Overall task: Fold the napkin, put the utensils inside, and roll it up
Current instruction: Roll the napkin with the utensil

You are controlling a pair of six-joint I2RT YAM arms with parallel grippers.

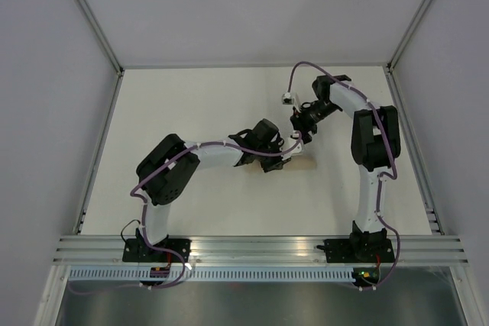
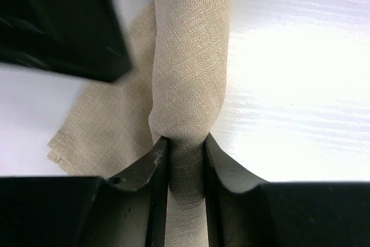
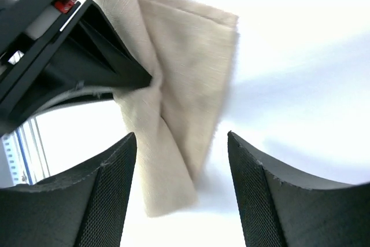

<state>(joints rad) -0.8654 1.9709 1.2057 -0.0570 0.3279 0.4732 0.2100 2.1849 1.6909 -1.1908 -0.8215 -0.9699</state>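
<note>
The tan-beige napkin is rolled into a tight tube, with a loose flat flap lying behind it. My left gripper is shut on the roll, its jaws pinching the tube. In the top view the napkin shows only as a small beige patch by the left gripper. My right gripper is open and hovers just above the roll's free end, touching nothing; in the top view it is just beyond the left one. The black utensils are hidden.
The white table is walled by grey panels at left, back and right. An aluminium rail with both arm bases runs along the near edge. The left gripper's body sits close to the right gripper.
</note>
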